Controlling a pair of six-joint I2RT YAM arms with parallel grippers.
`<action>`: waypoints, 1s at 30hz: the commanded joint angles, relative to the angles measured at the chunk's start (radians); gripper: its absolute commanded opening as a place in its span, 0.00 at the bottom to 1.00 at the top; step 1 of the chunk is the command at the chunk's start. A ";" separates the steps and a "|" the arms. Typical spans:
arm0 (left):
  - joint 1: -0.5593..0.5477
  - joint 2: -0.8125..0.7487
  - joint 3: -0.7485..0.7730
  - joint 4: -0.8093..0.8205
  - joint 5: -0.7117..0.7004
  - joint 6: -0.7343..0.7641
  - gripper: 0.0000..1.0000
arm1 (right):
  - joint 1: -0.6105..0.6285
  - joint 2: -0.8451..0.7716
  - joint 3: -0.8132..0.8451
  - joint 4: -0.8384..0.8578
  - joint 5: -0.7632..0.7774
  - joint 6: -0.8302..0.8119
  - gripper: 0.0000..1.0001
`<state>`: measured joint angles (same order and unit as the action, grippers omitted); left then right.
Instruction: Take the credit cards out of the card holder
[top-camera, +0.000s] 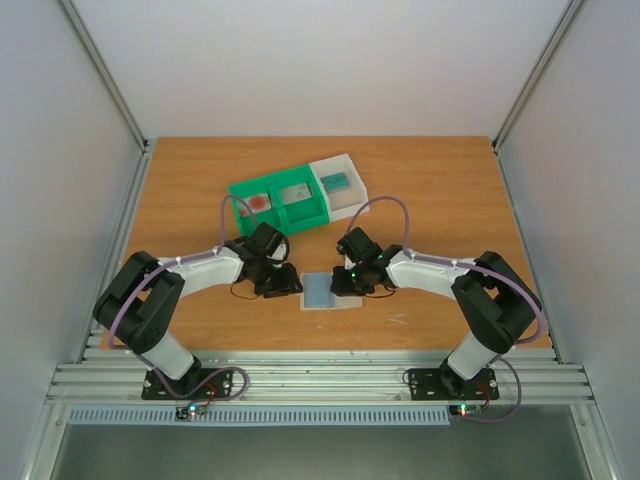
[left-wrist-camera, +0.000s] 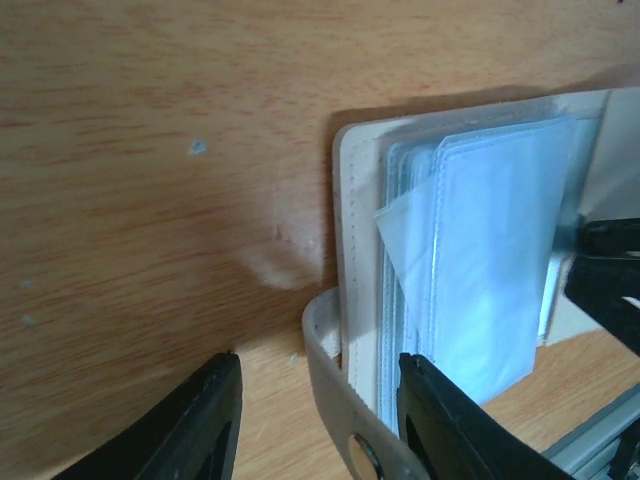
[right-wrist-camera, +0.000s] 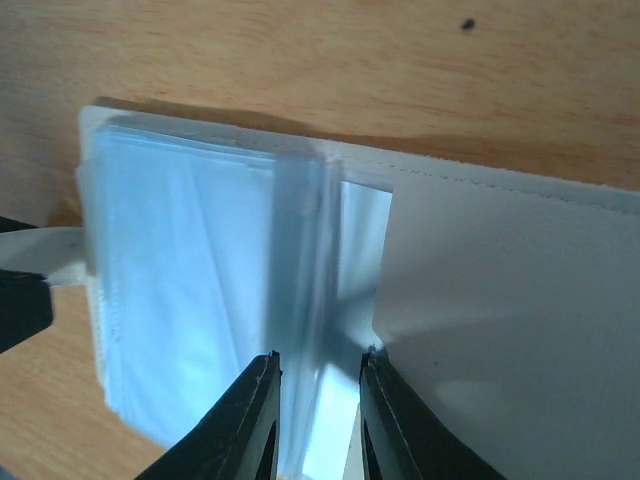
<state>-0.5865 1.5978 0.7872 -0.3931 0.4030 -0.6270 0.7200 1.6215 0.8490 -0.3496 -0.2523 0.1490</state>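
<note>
Card holder (top-camera: 330, 291) lies open on the desk (top-camera: 450, 200), near edge, between both arms. Right tool (right-wrist-camera: 315, 420) clamped on its clear sleeve leaves (they stand up off the cover). Left tool (left-wrist-camera: 320, 425) released, straddling the snap tab (left-wrist-camera: 325, 370).

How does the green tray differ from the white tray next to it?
The green tray has two compartments; the white tray has one. The green tray holds a white card with a red circle and a grey card; the white tray holds a teal card. Both are open-topped and sit side by side.
</note>
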 joint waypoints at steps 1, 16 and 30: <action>0.002 0.020 -0.016 0.093 0.032 0.002 0.44 | 0.006 0.032 -0.037 0.070 0.034 0.033 0.23; 0.000 0.004 -0.040 0.172 0.045 -0.018 0.30 | 0.007 0.043 -0.080 0.124 0.011 0.054 0.23; -0.001 -0.181 -0.107 0.159 0.054 -0.072 0.00 | 0.008 -0.055 -0.091 0.110 -0.090 0.057 0.34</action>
<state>-0.5858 1.4742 0.7036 -0.2668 0.4419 -0.6800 0.7200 1.6093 0.7750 -0.2317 -0.2989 0.1978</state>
